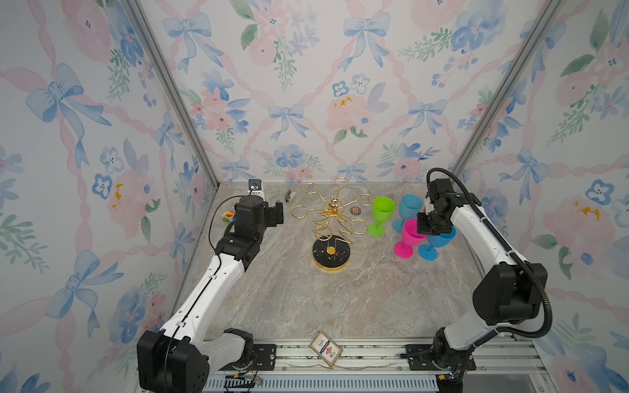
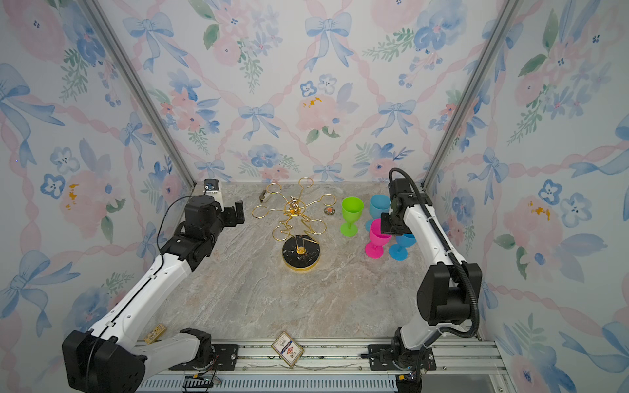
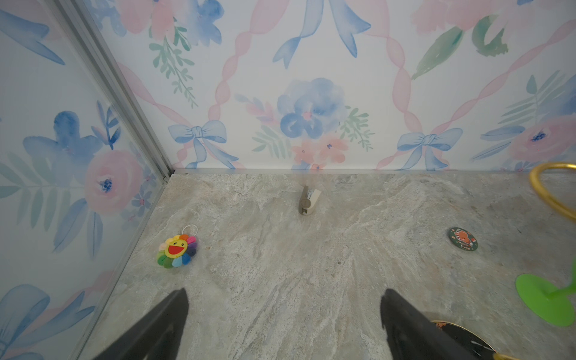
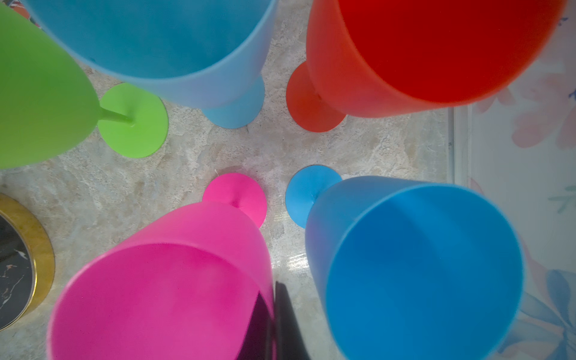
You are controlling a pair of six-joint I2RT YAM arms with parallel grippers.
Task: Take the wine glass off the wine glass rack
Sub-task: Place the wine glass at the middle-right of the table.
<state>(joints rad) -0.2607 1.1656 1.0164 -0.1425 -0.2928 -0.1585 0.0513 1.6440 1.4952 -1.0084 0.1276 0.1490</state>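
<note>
Right tool (image 4: 271, 291) closed, we logged its fingers (image 4: 286, 321) pinching the rim wall of the pink wine glass (image 1: 410, 236), glass upright on the table (image 1: 306, 299) just beside a blue glass (image 1: 428, 252), wine glass rack (image 1: 335, 258) well apart to its left, left tool (image 3: 284, 291) spread wide, holding nothing.

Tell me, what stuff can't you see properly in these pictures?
- Red glass: only the right wrist view shows it; the right arm covers it in both top views.
- Right gripper, shut on the pink glass: mostly cut off by the right wrist view's edge, under its wrist in both top views.
- Card on the front rail: print too small to read.
- Wine glass rack: left wrist view's edge leaves only one loop and some base.
</note>
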